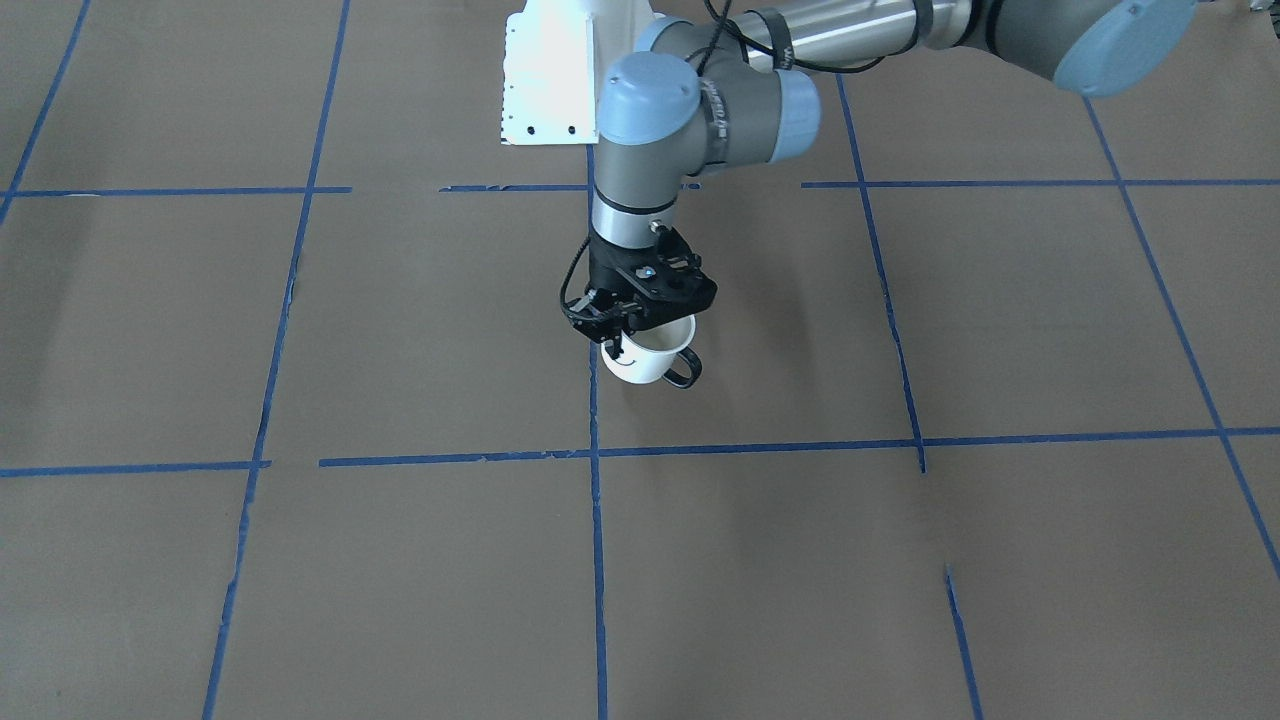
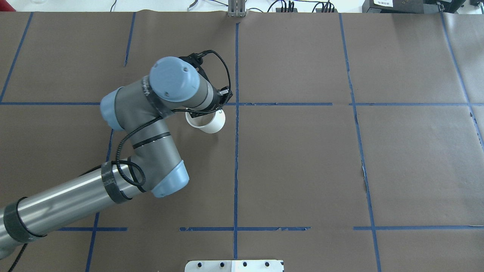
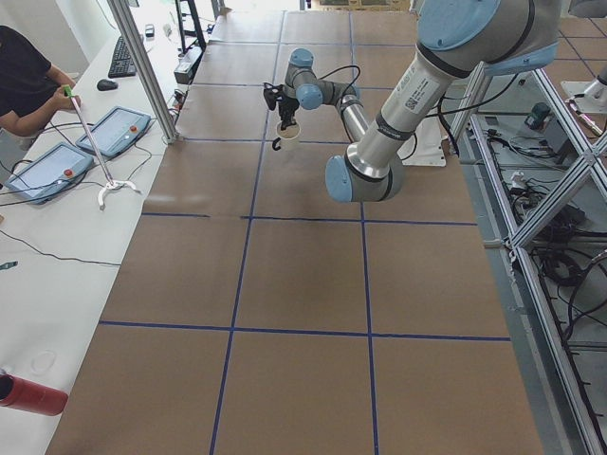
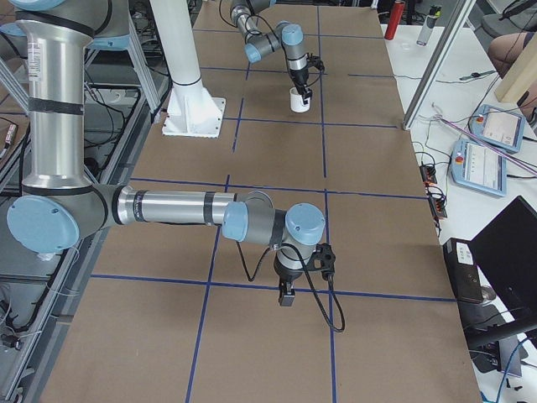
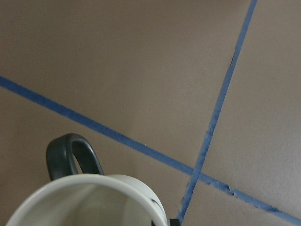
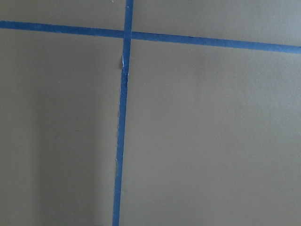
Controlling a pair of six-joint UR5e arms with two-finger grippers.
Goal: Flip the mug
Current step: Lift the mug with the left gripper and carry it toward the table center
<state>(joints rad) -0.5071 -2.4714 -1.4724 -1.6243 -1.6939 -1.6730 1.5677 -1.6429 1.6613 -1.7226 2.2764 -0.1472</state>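
Observation:
The white mug (image 1: 645, 362) with a black loop handle (image 1: 685, 372) is mouth up and slightly tilted, near a crossing of blue tape lines. My left gripper (image 1: 622, 335) comes down from above and is shut on its rim, opposite the handle. I cannot tell whether the base touches the table. The mug also shows in the overhead view (image 2: 210, 122) and in the left wrist view (image 5: 89, 202), where its cream inside shows. My right gripper (image 4: 285, 292) shows only in the exterior right view, pointing down over the brown table; I cannot tell if it is open or shut.
The table (image 2: 302, 170) is covered with brown paper crossed by blue tape lines (image 2: 236, 170). The robot's white base plate (image 1: 545, 90) lies behind the mug. Operators' tablets (image 3: 57, 166) lie on a side bench beyond the table's edge.

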